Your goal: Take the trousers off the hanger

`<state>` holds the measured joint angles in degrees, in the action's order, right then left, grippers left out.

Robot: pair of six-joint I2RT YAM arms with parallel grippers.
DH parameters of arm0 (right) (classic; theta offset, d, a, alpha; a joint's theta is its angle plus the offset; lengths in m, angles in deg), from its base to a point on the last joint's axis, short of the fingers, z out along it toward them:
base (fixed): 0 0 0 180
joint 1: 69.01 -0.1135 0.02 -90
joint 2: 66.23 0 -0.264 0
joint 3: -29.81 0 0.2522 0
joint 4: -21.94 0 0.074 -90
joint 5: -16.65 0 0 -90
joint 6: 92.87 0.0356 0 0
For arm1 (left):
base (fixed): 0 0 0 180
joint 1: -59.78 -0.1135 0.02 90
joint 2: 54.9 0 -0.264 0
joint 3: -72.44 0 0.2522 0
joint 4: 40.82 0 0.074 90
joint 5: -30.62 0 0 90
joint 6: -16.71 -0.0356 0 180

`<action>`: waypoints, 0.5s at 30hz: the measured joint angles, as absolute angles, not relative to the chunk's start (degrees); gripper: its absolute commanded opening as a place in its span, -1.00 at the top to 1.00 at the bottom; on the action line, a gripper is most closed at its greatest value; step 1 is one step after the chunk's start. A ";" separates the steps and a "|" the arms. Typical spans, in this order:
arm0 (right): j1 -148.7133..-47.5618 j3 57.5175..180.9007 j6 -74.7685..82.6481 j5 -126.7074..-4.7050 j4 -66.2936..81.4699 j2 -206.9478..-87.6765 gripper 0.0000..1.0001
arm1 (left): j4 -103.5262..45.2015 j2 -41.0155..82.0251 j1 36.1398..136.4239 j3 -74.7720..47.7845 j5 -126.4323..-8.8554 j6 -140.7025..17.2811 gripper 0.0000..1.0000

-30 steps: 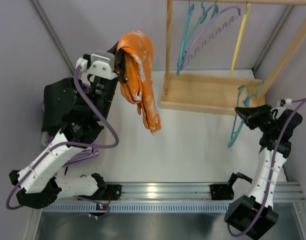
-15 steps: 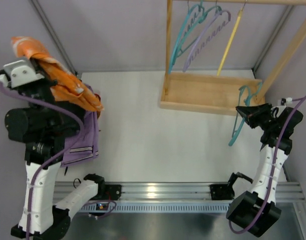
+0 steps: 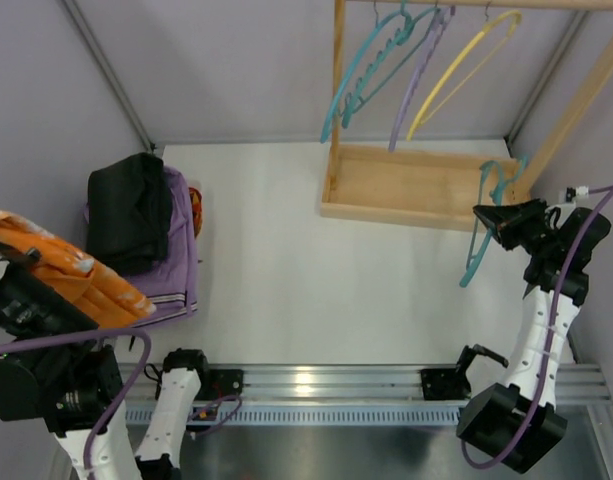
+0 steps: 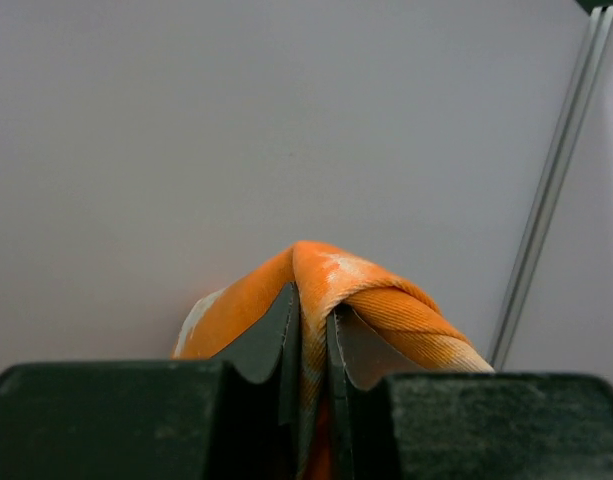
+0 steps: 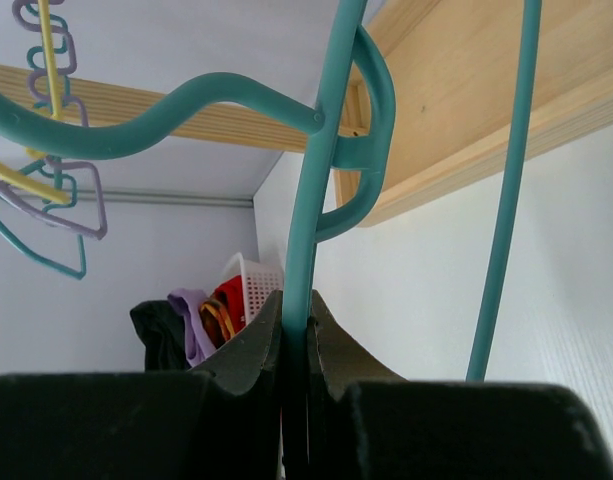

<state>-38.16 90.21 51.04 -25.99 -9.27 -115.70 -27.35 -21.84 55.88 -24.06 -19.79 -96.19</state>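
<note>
Trousers are off the hanger, well apart from it. The left claw pinches the trousers and the right claw clamps the hanger (set-down apparently pending).

The left arm rises at the lower left of the frame, its wrist lifted close to the left border. The left gripper has its jaws pinched nearly together on a fold of the trousers. The right arm stands upright along the right edge, elbow bent, and the right gripper points left, clamped tight on the hanger
</note>
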 measured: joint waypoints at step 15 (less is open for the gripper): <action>-39.27 90.64 49.79 -27.04 -9.03 -116.29 1.00 | -27.53 -17.86 53.43 -10.40 -21.01 -98.81 1.00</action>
<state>-39.27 90.64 49.79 -27.04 -9.03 -116.29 -27.53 -17.86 53.43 -10.40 -21.01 -98.81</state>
